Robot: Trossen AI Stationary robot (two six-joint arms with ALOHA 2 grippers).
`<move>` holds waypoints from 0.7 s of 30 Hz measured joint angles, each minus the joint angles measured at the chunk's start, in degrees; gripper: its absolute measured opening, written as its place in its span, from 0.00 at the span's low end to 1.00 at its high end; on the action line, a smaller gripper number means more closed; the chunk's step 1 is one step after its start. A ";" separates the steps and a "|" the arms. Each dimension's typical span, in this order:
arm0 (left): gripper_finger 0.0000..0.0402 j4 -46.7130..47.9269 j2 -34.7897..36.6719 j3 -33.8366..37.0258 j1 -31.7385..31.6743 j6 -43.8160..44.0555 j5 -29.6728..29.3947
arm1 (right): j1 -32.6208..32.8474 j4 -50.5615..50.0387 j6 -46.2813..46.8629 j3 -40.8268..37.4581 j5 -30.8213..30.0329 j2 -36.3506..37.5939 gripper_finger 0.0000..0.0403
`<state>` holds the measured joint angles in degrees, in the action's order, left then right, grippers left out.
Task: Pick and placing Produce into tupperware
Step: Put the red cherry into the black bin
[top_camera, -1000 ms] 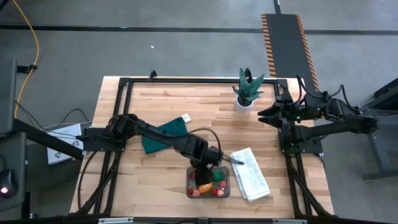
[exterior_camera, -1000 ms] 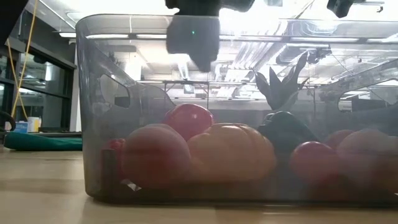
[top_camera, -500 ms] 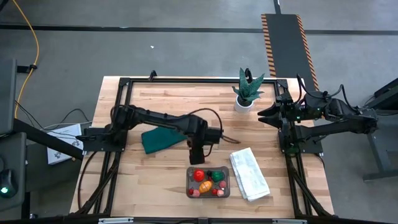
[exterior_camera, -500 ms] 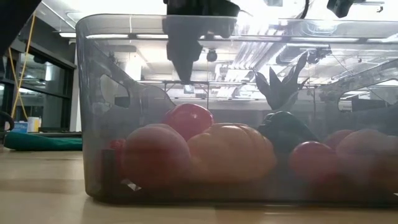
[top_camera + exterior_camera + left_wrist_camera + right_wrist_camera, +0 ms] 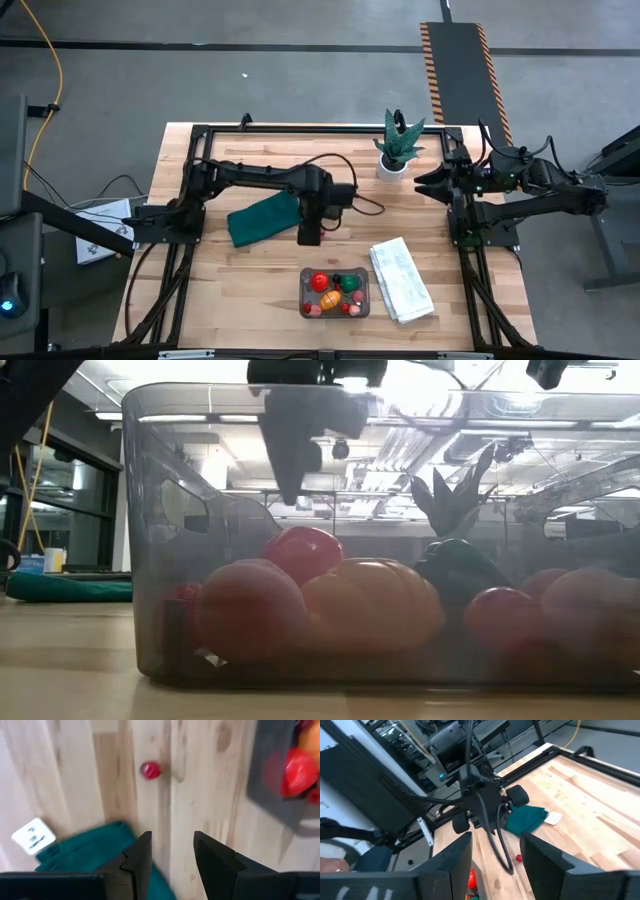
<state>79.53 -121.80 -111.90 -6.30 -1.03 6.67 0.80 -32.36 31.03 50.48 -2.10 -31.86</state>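
clear rounded tupperware (image 5: 335, 294), glossy produce (image 5: 331, 297)

I'm in a robotics lab: a wooden counter (image 5: 300, 160) on a bare concrete floor (image 5: 250, 80), hazard-striped ramp (image 5: 458, 70), exposed ceiling ducts (image 5: 450, 420).

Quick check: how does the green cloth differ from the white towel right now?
The green cloth is dark and roughly folded; the white towel is pale and neatly folded. The cloth lies beside the left gripper, apart from the tupperware; the towel lies right alongside it. The cloth carries a small white tag; the towel shows none. Both lie on the wooden table.
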 joint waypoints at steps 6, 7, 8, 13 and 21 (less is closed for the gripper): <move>0.33 4.40 -0.02 0.00 -2.84 -3.62 0.17 | -0.02 -0.02 -0.02 0.00 -2.53 0.00 0.39; 0.33 4.84 -0.02 0.09 -3.21 -3.86 0.22 | -0.01 -0.01 0.00 0.00 -2.98 0.00 0.39; 0.33 4.86 -0.02 0.48 -3.50 -4.25 0.68 | 0.00 -0.02 -0.02 0.00 -3.48 0.00 0.39; 0.33 5.68 1.21 6.45 -4.20 -5.27 3.66 | -0.02 -0.01 0.00 0.00 -4.30 -0.02 0.39; 0.33 2.31 9.79 26.44 -4.18 -3.35 5.69 | -0.01 0.02 -0.38 0.00 -6.75 -0.04 0.39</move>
<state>81.84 -112.00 -85.46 -10.48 -4.38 12.36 0.79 -32.34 30.65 50.48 -8.85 -31.90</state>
